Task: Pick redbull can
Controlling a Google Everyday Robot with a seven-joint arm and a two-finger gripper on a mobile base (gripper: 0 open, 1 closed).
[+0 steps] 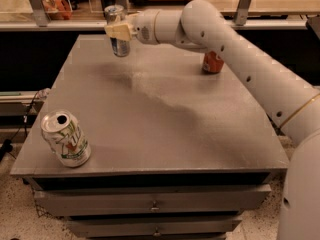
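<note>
The redbull can (117, 34) is a slim silver and blue can with a silver top, near the table's far left corner. My gripper (120, 31) reaches in from the right and is shut on its middle, with one cream finger (116, 30) across the can's front. The can hangs upright a little above the grey table top (165, 114), with a dark shadow beneath it. My white arm (240, 49) stretches from the right edge across the back of the table.
A white and green can (66, 139) with red marking stands at the table's front left corner. A red-orange soda can (213, 62) stands at the back right, partly behind my arm. Drawers sit under the table's front edge. A shelf rail runs behind the table.
</note>
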